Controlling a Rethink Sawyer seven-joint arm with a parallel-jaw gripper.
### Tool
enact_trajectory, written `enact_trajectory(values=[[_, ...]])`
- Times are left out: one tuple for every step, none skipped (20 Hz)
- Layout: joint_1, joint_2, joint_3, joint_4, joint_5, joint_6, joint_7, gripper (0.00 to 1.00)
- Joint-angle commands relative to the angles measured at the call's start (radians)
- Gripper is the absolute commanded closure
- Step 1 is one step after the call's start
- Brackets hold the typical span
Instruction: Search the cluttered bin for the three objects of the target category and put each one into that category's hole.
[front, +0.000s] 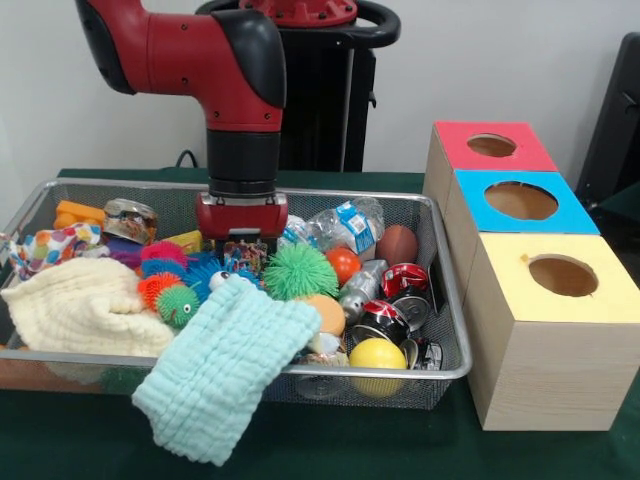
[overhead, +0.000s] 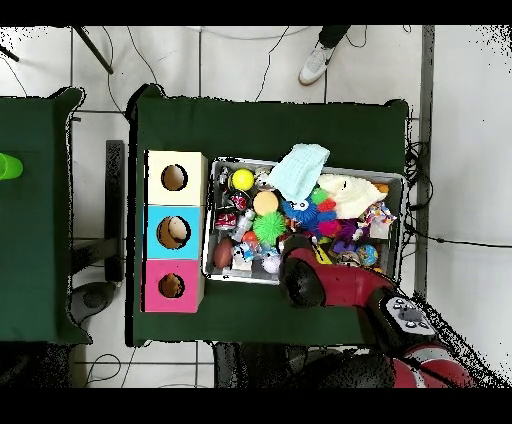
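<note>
Reaching down into the wire bin, the red arm is holding its gripper low among the toys, just behind the green spiky ball; the fingers are sinking out of sight into the clutter, so whether they are spread, pinched or holding something cannot be told from either view; the target category is not shown by anything visible, so the three wanted things cannot be picked out with certainty.

Judging progress, the task is looking early; the bin is still sitting packed, with the green spiky ball, an orange ball, a yellow ball nearer the front rim than the green one, crushed cans beside it toward the boxes, a plastic bottle behind it, and a brown football past the bottle; a light blue cloth is draping over the front rim and a cream cloth is lying on the far side of the spiky toys from the green ball; both may be hiding more.

Looking from the front, the red box, blue box and yellow box are showing only dark holes; looking from overhead, the blue box's hole is appearing to hold something pale, possibly one item delivered, though that is uncertain; the overhead view is also showing a person's shoe beyond the table, while the arm is covering the gripper there.
</note>
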Motion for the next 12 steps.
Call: enact_trajectory(values=[[0.044, 0.012, 0.032, -0.121, 0.042, -0.057, 0.161, 0.0], [0.047, 0.01, 0.031, -0.119, 0.038, -0.062, 0.16, 0.0], [0.049, 0.009, 0.027, -0.111, 0.027, -0.079, 0.159, 0.0], [0.056, 0.011, 0.015, -0.105, 0.028, -0.095, 0.163, 0.0], [0.059, 0.014, 0.009, -0.102, 0.025, -0.101, 0.164, 0.0], [0.06, 0.016, 0.006, -0.099, 0.026, -0.106, 0.168, 0.0], [0.061, 0.017, 0.003, -0.096, 0.028, -0.112, 0.171, 0.0], [0.061, 0.017, 0.003, -0.093, 0.029, -0.112, 0.175, 0.0], [0.057, 0.018, 0.009, -0.092, 0.024, -0.099, 0.173, 0.0], [0.054, 0.019, 0.012, -0.089, 0.016, -0.099, 0.171, 0.0], [0.049, 0.022, 0.019, -0.09, 0.006, -0.087, 0.163, 0.0], [0.045, 0.025, 0.024, -0.09, -0.001, -0.091, 0.161, 0.0]])
